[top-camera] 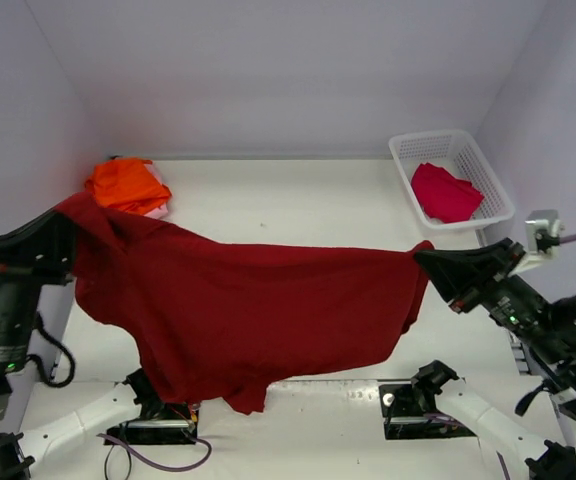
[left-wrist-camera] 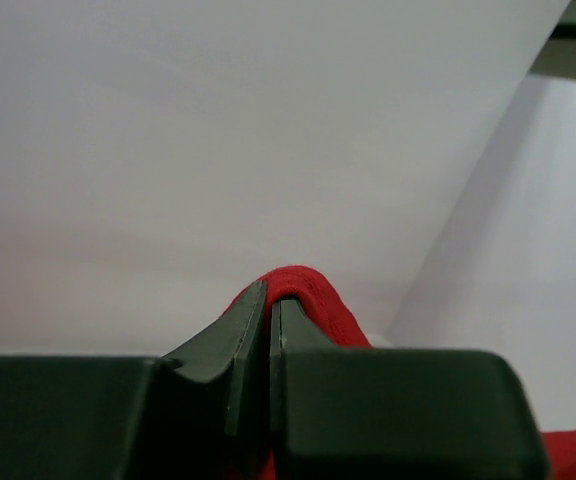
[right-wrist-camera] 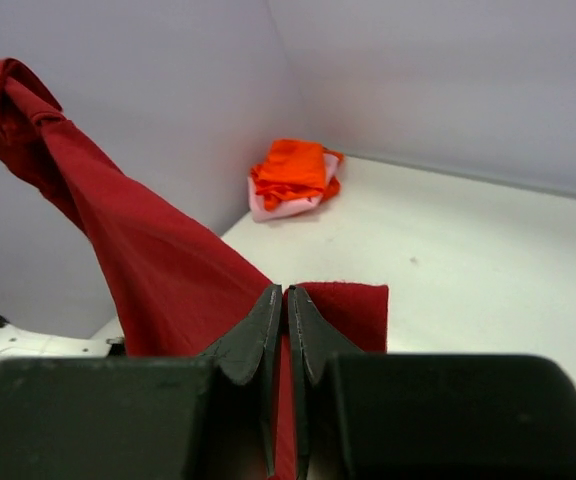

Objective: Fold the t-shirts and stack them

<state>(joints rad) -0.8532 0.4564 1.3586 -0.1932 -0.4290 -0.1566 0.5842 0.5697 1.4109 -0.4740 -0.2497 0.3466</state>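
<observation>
The large dark red t-shirt (top-camera: 248, 310) hangs stretched in the air between my two grippers, its lower part drooping toward the near table edge. My left gripper (top-camera: 68, 235) is shut on its left end; in the left wrist view the cloth (left-wrist-camera: 313, 295) bulges over the closed left gripper (left-wrist-camera: 268, 300). My right gripper (top-camera: 423, 258) is shut on its right corner, and in the right wrist view the cloth (right-wrist-camera: 158, 260) runs away from the right gripper (right-wrist-camera: 285, 300). Folded bright orange shirts (top-camera: 126, 183) lie on a pale pink one (top-camera: 158, 208) at the back left. A crimson shirt (top-camera: 446, 192) lies in the basket.
The white lattice basket (top-camera: 468, 150) stands at the back right by the wall. The orange and pink stack also shows in the right wrist view (right-wrist-camera: 293, 170). White walls close the table at back and sides. The arm bases (top-camera: 158, 420) sit at the near edge.
</observation>
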